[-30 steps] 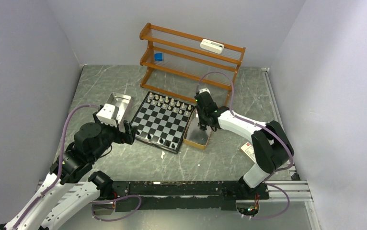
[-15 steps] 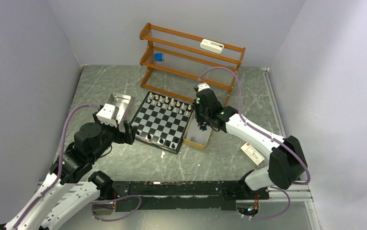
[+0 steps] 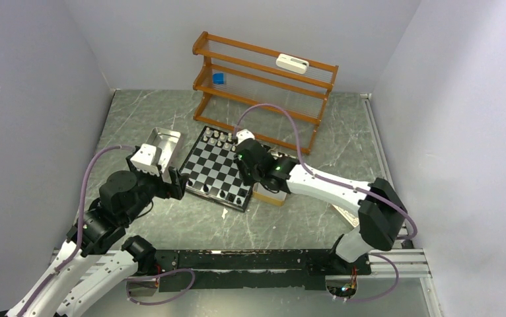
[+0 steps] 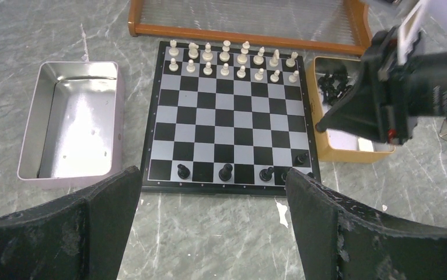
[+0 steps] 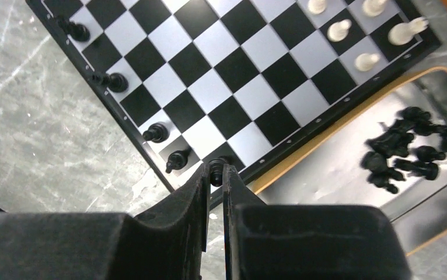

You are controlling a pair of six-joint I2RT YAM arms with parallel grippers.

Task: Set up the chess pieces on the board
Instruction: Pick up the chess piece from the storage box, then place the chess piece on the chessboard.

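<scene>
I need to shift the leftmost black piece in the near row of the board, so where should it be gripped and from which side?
Pinch the slim upper part, coming straight down from above. The black piece stands upright on the board, and the squares on either side look bare, so jaws closing sideways should probably fit.

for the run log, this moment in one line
right claw: shut on black piece, over board edge | left claw: open
</scene>
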